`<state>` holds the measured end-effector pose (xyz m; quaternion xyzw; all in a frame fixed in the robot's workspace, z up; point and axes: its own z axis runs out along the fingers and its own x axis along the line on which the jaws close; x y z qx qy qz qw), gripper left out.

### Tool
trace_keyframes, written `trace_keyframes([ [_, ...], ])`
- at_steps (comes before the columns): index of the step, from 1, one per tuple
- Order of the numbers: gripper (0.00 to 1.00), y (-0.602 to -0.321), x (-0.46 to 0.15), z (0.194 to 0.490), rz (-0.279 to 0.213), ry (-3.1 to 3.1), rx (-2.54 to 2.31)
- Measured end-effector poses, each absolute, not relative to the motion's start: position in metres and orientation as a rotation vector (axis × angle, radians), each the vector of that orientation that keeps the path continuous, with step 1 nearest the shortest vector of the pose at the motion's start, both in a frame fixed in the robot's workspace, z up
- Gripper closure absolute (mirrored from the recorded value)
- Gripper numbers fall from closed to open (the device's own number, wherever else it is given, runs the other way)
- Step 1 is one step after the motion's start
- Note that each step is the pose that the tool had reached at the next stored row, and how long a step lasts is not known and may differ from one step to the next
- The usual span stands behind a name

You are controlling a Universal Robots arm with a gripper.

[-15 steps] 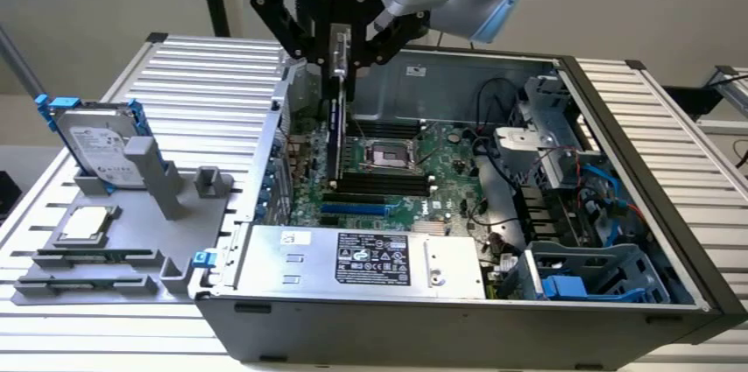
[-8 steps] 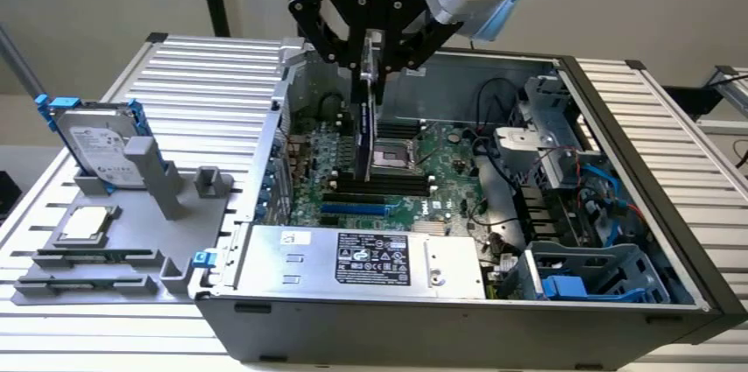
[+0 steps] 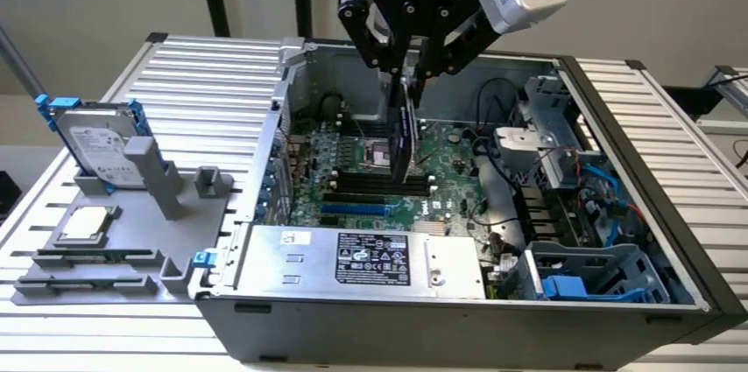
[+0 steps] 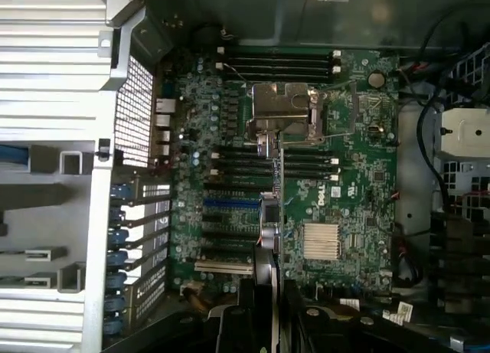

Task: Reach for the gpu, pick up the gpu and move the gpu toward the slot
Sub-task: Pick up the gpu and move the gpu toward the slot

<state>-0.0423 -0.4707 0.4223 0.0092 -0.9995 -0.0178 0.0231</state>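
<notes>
- Presently, the gpu is held edge-on, clamped between the closed jaws of the gripper.
- It is suspended over the motherboard inside the open computer case.

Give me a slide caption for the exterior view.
Gripper holds the gpu edge-on above the motherboard inside the open computer case.

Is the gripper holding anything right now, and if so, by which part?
Yes: the gripper holds the gpu by its top edge, card hanging edge-on over the motherboard.
</notes>
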Motion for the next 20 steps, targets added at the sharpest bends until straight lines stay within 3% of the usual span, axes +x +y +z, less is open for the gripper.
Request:
trace_keyframes([
  [20,0.74,-0.459,-0.012,0.417,-0.053,-3.094,0.028],
])
